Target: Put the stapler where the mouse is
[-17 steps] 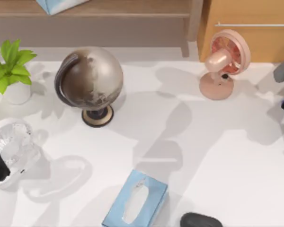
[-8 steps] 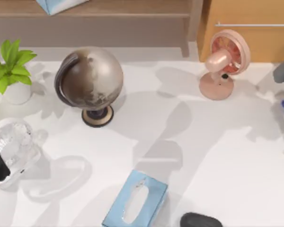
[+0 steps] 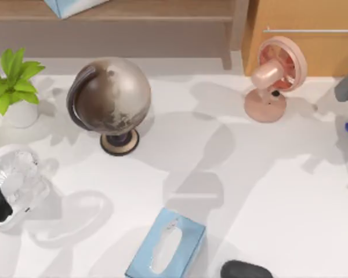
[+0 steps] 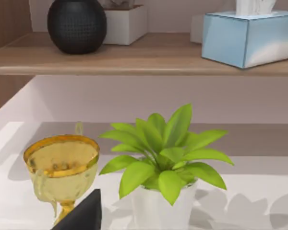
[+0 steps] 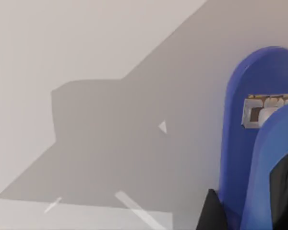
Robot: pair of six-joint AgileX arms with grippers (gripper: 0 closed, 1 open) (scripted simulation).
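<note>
The blue stapler (image 5: pixel 259 143) is seen clamped in the right end effector (image 5: pixel 245 211) at the worktop's (image 3: pixel 267 191) right edge, apparently for carrying to the black mouse (image 3: pixel 246 270) at the near edge. The left arm is parked far left.

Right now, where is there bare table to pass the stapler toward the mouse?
Bare table runs from the fan down to the mouse, right of the tissue box. The left is crowded: globe, plant, glass.
</note>
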